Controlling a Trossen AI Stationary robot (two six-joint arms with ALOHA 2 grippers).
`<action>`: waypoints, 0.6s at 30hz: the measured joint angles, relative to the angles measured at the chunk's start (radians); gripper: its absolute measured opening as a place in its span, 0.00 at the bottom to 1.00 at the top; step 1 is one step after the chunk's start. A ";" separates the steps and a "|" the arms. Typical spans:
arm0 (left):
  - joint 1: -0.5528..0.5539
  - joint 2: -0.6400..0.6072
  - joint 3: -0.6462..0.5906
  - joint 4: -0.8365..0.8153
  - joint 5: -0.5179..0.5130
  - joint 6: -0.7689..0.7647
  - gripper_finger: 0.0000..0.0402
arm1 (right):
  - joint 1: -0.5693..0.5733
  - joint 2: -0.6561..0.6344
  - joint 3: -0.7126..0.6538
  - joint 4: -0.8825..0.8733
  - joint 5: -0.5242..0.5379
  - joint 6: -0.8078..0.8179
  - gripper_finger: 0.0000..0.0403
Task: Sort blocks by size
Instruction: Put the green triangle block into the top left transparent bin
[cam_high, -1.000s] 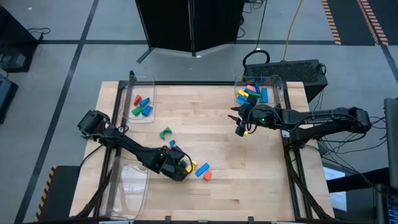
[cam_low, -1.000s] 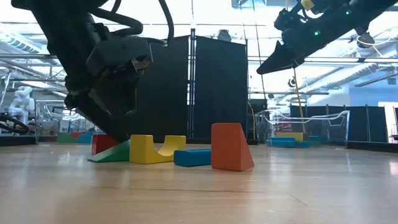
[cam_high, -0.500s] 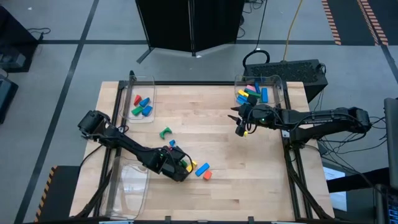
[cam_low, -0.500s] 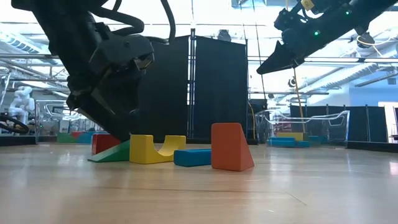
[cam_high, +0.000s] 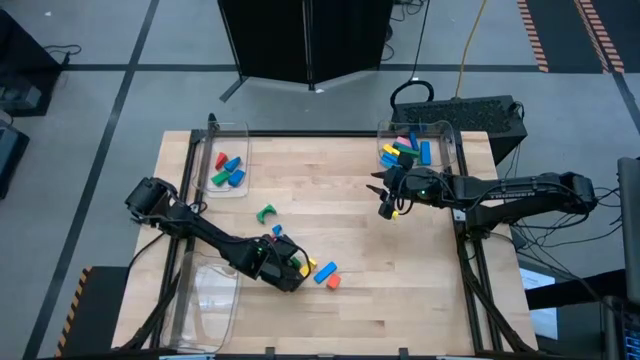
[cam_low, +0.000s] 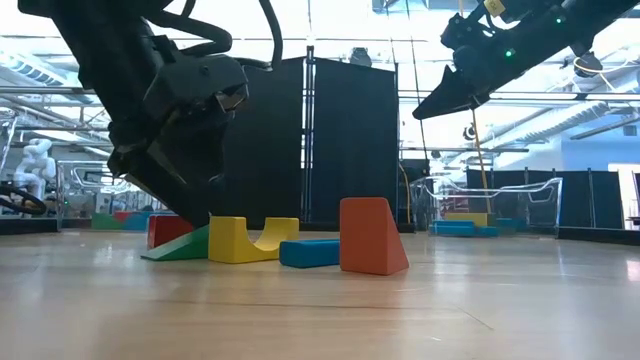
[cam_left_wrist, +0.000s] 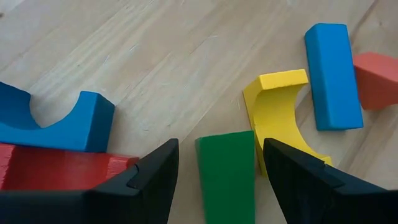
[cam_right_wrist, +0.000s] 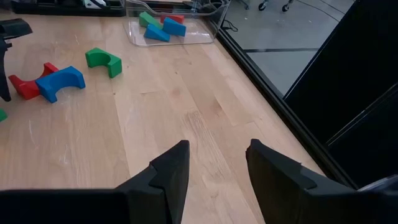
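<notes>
Bare table (cam_high: 400, 270) lower right; left gripper (cam_left_wrist: 217, 168) open astride green wedge (cam_left_wrist: 227, 171) — one yellow arch (cam_left_wrist: 277, 112), one blue bar (cam_left_wrist: 333, 74); right gripper (cam_right_wrist: 214, 168) open.

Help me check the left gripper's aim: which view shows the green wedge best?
Left wrist view: the green wedge lies between the open left gripper fingers. Low view shows only its sloped edge; high view hides it under the gripper.

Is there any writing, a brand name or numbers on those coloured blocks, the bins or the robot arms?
None can be read in any view.
The blocks, such as the green block and the yellow arch, are plain.
The clear bin, both arms and the table show no lettering.
</notes>
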 joint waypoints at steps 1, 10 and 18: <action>0.000 0.000 0.000 0.000 0.000 0.000 0.58 | 0.000 0.000 0.000 0.000 0.000 0.000 0.38; 0.000 0.050 0.000 0.011 0.037 -0.007 0.58 | 0.000 0.000 0.000 0.000 0.000 0.000 0.38; 0.001 0.105 0.003 0.043 0.032 -0.003 0.58 | 0.000 0.000 0.000 -0.001 0.000 0.008 0.38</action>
